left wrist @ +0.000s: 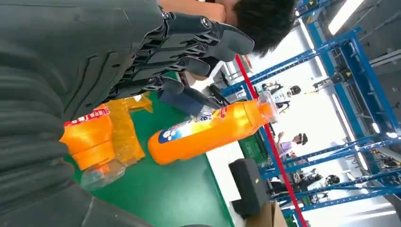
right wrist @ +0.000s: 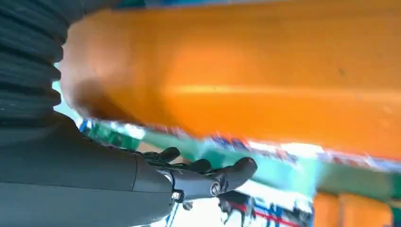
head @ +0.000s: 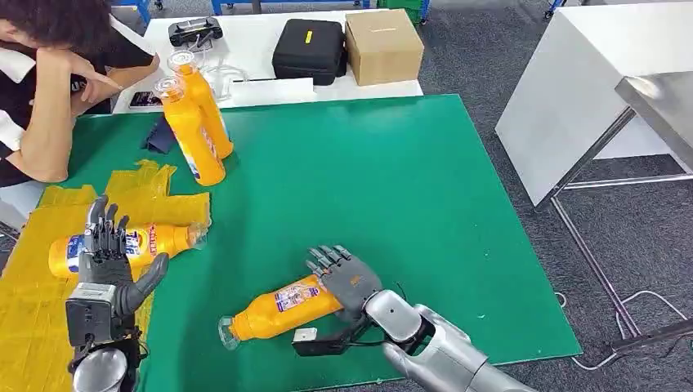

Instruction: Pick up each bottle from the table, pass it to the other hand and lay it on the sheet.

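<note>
The green desk top [head: 392,188] is carrying everything. A crinkled yellow plastic sheet [head: 33,327] is covering its near left corner, and one orange plastic bottle with a clear cap [head: 151,243] is lying on its side on that sheet, cap pointing toward the desk's middle. Two more upright orange bottles [head: 196,122] are standing together near the far left edge. A fourth orange bottle [head: 282,306] is lying near the front edge, cap toward the left. The silver-armed right hand [head: 350,279] is resting over this bottle's base; whether its fingers are gripping it cannot be told. The left hand [head: 110,253] is hovering above the sheet's bottle, fingers spread wide, holding nothing. A person's forearm [head: 41,122] is leaning on the far left corner.
</note>
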`<state>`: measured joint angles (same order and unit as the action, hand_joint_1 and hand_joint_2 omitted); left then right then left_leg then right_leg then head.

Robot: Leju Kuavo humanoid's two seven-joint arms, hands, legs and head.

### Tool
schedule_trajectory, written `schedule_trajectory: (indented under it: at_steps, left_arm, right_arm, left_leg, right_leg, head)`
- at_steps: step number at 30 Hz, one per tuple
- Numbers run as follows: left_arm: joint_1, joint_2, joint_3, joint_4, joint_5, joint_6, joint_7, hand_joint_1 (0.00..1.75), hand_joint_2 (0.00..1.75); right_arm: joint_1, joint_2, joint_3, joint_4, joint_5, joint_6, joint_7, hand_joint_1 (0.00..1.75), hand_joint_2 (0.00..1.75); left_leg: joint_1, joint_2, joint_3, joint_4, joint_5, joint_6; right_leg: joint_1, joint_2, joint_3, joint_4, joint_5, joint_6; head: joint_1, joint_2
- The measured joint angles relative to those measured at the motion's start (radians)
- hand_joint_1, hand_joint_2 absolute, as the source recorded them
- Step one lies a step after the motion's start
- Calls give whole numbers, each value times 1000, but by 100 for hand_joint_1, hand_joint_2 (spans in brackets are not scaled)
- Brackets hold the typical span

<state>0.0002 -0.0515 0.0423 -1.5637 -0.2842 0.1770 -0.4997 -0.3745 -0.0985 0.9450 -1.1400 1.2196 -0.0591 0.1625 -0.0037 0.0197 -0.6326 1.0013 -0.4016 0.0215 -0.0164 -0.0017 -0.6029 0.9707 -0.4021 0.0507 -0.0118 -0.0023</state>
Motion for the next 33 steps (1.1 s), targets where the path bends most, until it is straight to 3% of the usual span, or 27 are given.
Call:
schedule_trajectory:
  at_steps: [19,27,29,30,33]
  left_arm:
    - [-10,-3,-21,1,3,-12,8,0,175]
    - [-26,-3,-37,4,10,-13,8,0,175]
    - [-27,-3,-48,4,11,-27,16,0,175]
    - [-21,-3,-90,0,-26,-69,59,0,175]
    - [-17,-3,-142,-1,-3,-143,86,0,175]
  right_arm:
    - [-72,49,-46,158,-110,55,-71,175,175]
    - [-84,59,-53,190,-153,20,-85,175,175]
    - [-70,69,-75,192,-177,-44,-79,175,175]
    - [23,92,-175,106,-234,-205,-75,175,175]
    - [95,124,-273,3,-378,-292,-156,175,175]
  left_leg:
    - [0,0,6,0,0,0]
    - [0,0,8,0,0,0]
    - [0,0,8,0,0,0]
    - [0,-1,5,0,0,0]
    - [0,-1,4,0,0,0]
  right_leg:
    - [0,0,5,0,0,0]
    - [0,0,7,-1,0,0]
    - [0,0,7,-1,0,0]
    - [0,0,6,0,1,0]
    - [0,0,5,0,0,0]
  head:
    - [0,0]
    - [0,0]
    - [0,0]
    - [0,0]
    - [0,0]
